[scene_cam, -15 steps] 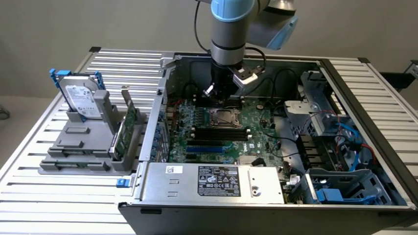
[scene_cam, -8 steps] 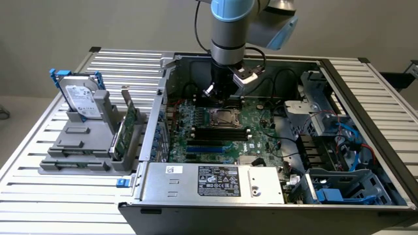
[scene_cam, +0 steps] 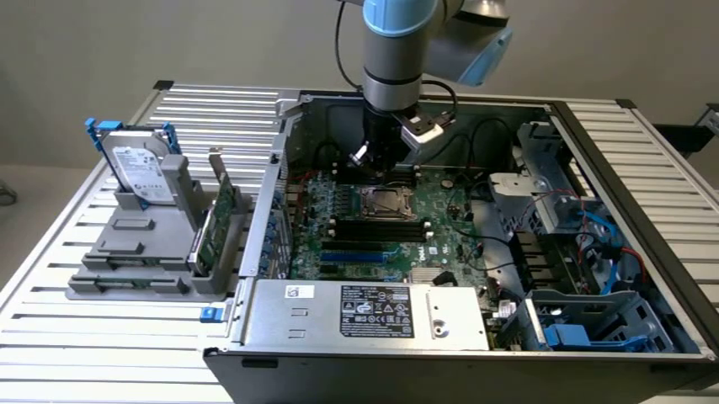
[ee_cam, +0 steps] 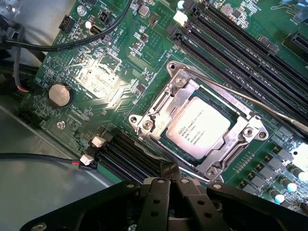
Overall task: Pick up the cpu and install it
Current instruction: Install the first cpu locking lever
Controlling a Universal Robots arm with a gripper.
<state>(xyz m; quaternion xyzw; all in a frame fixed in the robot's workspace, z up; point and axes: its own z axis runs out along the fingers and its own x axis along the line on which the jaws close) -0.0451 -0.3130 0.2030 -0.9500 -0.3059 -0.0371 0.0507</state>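
The cpu [ee_cam: 199, 127] sits in the motherboard socket [ee_cam: 144, 126] at centre frame, its edges hidden under the metal frame; the jaws, pressed together and seemingly empty, hover just beside it.

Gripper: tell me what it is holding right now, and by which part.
Nothing. The gripper is shut with its fingers pressed together and empty, just off the socket. The cpu sits in that socket, untouched.

small flat square cpu with silvery-white metal top and printed text [ee_cam: 201, 127] | state: seated flat in the metal-framed socket | place: just below and ahead of the tool's tips, apart
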